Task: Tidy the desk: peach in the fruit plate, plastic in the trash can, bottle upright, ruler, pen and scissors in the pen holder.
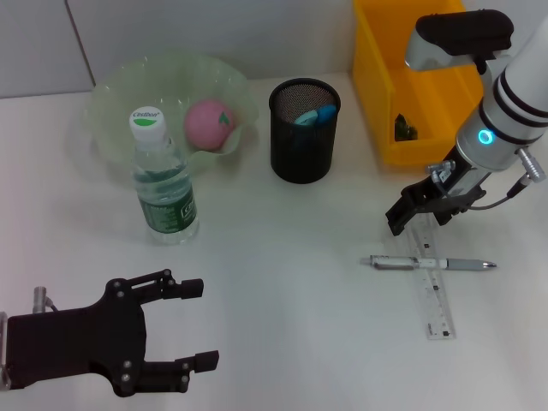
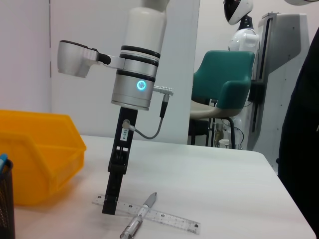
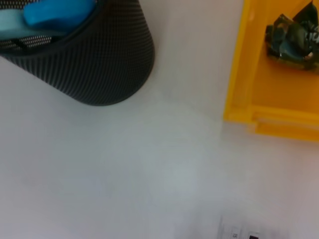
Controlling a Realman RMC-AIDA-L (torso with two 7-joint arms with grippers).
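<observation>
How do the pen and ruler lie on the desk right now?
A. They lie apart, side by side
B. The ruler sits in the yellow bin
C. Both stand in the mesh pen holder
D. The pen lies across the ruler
D: the pen lies crosswise over the clear ruler on the desk, just below the right pincer, whose tip is down at the ruler's far end.

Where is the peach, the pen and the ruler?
peach (image 1: 209, 122), head view, middle of the pink fruit.
pen (image 1: 432, 264), head view, mid barrel.
ruler (image 1: 435, 308), head view, lower half of the strip.
</observation>
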